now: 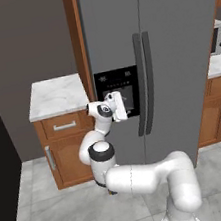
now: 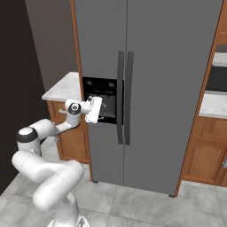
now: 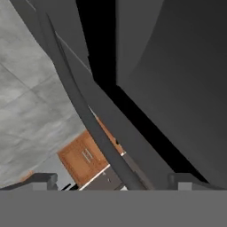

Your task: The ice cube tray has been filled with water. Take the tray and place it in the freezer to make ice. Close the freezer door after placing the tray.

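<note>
The freezer door (image 1: 116, 56) stands shut, flush with the plain right door (image 1: 185, 55) of the tall grey refrigerator, and its long dark handle (image 1: 141, 85) runs down just beside the black dispenser panel (image 1: 117, 88). The gripper (image 1: 118, 106) is raised in front of that panel, close to the handle, and in the hand view its jaws stand wide apart with nothing between them, the curved handle (image 3: 88, 119) passing between the two tips. A marble tabletop (image 1: 57, 95) on wooden cabinets sits to the left of the refrigerator.
</note>
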Robot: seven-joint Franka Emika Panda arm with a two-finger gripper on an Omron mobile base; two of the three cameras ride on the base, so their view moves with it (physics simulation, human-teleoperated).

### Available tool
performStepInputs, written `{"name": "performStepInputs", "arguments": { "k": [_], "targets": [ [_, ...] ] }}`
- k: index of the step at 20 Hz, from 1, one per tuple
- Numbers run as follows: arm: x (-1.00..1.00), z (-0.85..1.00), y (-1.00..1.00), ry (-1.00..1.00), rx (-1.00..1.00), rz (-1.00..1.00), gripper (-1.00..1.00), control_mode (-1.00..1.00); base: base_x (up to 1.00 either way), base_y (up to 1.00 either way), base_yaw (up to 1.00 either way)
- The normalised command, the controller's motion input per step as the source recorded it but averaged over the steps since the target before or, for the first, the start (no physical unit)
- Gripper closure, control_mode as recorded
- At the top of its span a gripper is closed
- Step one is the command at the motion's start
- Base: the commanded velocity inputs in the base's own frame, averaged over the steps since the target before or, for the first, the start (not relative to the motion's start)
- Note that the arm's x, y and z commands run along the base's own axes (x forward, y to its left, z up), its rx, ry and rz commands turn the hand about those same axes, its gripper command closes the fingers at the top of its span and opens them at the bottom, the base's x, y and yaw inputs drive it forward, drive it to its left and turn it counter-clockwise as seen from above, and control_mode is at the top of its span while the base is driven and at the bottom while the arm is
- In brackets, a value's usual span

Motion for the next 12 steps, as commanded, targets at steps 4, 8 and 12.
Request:
{"name": "performStepInputs", "arguments": {
  "k": [4,8,12],
  "targets": [
    [0.63,0.0,-0.67,0.1,0.09,0.29,-1.0,-1.0,0.0,0.0,0.0],
    [0.65,0.02,-0.6,0.17,0.11,0.34,-1.0,-1.0,0.0,0.0,0.0],
    [0.6,0.04,-0.56,0.19,0.14,0.35,-1.0,-1.0,0.0,0.0,0.0]
  ]
}}
